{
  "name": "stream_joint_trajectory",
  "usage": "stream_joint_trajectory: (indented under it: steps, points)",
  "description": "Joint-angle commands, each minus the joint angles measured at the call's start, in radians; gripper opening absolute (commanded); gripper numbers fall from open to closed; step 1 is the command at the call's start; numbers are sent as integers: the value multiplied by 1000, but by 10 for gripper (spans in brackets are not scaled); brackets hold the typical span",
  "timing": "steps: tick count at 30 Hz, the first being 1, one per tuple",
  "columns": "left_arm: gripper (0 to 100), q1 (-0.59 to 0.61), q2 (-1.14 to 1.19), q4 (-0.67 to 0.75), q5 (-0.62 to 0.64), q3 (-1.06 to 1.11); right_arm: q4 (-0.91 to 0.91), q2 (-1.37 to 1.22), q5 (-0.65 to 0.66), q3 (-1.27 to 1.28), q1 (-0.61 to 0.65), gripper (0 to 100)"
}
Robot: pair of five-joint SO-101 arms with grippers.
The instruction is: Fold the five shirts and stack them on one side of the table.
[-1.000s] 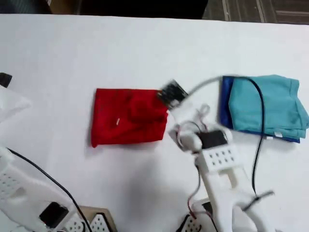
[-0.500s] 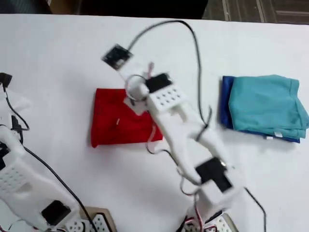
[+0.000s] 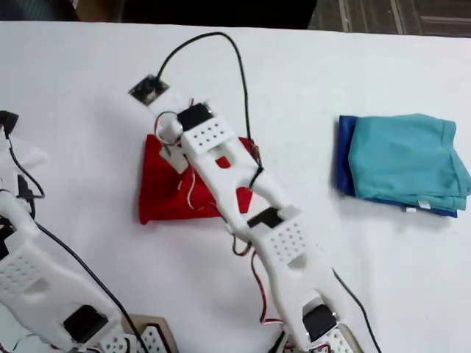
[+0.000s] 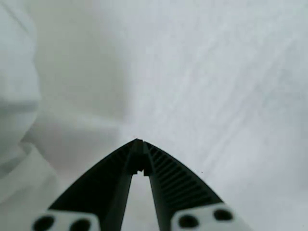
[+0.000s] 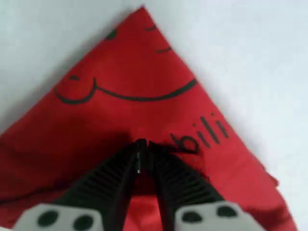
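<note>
Red shirt [image 3: 158, 195] under right end effector [image 5: 139, 144] (clenched, perhaps pressing); teal shirt [image 3: 405, 158] well apart.

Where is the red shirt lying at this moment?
In the high view the red shirt lies folded left of centre, under the right arm, well apart from the teal and blue stack near the right edge.

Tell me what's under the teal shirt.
A folded dark blue shirt lies under the teal shirt, showing along two of its edges. Whether anything else sits beneath is covered by the stack.
</note>
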State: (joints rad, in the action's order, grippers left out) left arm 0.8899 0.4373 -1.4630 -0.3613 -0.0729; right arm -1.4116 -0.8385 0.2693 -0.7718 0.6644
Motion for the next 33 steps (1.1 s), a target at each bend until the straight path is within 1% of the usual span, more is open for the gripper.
stream_joint_trajectory:
  steps: [1, 7, 10, 13, 19, 24, 28, 33]
  points:
    - [26, -9, -71, 3, 3, -10, -81, -41, -9, -114, -15, 19]
    - [26, -11, -71, 11, 5, -12, -294, -19, -2, -238, -42, 20]
    - [26, -11, -71, 18, 5, -12, -300, 42, -8, -218, -59, 20]
    - [26, -11, -71, 18, 5, -12, -300, 101, -8, -146, -64, 20]
    - [26, -11, -71, 40, 6, -12, -300, 199, -8, 132, -58, 20]
    - [27, -11, -71, 40, 6, -12, -295, 343, -2, 328, -64, 20]
    - [27, -20, -71, 55, 8, -24, -295, 394, -2, 368, -58, 20]
    - [27, -41, -63, 52, 29, -25, -288, 394, 0, 328, -59, 20]
